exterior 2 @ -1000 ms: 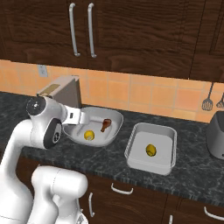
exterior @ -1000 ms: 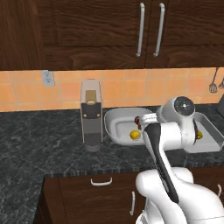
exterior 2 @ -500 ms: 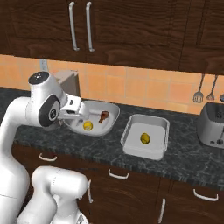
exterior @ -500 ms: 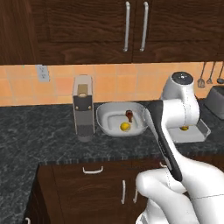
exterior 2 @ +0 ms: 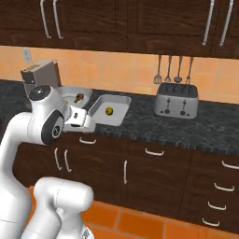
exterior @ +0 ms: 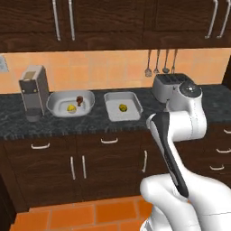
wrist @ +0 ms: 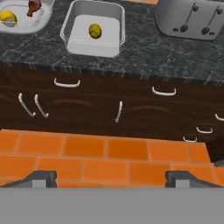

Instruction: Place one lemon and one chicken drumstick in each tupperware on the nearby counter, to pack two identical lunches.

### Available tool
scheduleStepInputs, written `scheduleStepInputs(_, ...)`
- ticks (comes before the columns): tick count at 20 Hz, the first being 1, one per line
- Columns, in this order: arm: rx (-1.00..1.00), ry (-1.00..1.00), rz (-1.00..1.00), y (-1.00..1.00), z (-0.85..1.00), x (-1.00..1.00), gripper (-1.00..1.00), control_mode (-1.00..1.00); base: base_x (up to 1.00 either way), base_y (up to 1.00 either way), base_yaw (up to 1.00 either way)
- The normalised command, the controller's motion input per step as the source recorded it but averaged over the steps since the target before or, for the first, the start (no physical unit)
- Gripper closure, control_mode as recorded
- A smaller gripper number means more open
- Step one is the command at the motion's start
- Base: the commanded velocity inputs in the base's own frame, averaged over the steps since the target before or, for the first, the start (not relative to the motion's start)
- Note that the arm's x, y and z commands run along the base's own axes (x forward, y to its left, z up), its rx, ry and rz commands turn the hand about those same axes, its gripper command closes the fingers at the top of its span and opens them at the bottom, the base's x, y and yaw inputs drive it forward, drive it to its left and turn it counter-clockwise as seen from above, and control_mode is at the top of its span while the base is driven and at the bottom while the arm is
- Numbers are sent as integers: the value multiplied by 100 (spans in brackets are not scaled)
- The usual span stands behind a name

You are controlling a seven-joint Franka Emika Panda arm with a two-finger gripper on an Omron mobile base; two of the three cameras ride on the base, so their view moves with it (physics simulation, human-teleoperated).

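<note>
Ahead of the claw: the worktop (wrist: 144,57), dark speckled stone, runs across the far side of the hand view, above the brown cabinet doors (wrist: 87,109) and the orange floor tiles (wrist: 105,151).
Claw (wrist: 111,178): fingertips (wrist: 41,178) spread wide, nothing between them, hanging over the tiles and well short of the cabinets.
Squarer tupperware (wrist: 113,35): straight ahead on the worktop, a touch left of the claw's centre line; it sits flat near the front edge.
Lemon in it (wrist: 95,30): one yellow fruit lying on the tub's floor, alone.
Bowl-like tupperware (wrist: 26,27): far off to the claw's upper left, just beside the squarer tub, not touching it.
Its contents: a second lemon (wrist: 8,17) and a reddish-brown chicken drumstick (wrist: 33,6) side by side inside.
Toaster (wrist: 192,17): silver, up and to the right of the claw, set back on the worktop, well apart from the tubs.
From the base views: both tubs (exterior: 122,106) (exterior: 71,103) lie side by side, a grey coffee machine (exterior: 33,92) stands at the far end beyond the bowl-like one, and utensils (exterior: 160,61) hang on the wall above the toaster.
Arm: the white hand (exterior 2: 79,119) hangs in front of the cabinets, at or just above worktop level.
</note>
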Motion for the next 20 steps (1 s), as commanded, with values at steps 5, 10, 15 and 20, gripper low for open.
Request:
scheduleStepInputs(5,0,0,0,0,0,0,-100,100,-100,-100,-14)
scheduleStepInputs(10,0,0,0,0,0,0,-100,100,-81,-100,-15)
scheduleStepInputs(15,0,0,0,0,0,0,-100,100,55,-97,-10)
scheduleStepInputs(20,0,0,0,0,0,0,-100,100,15,-92,-14)
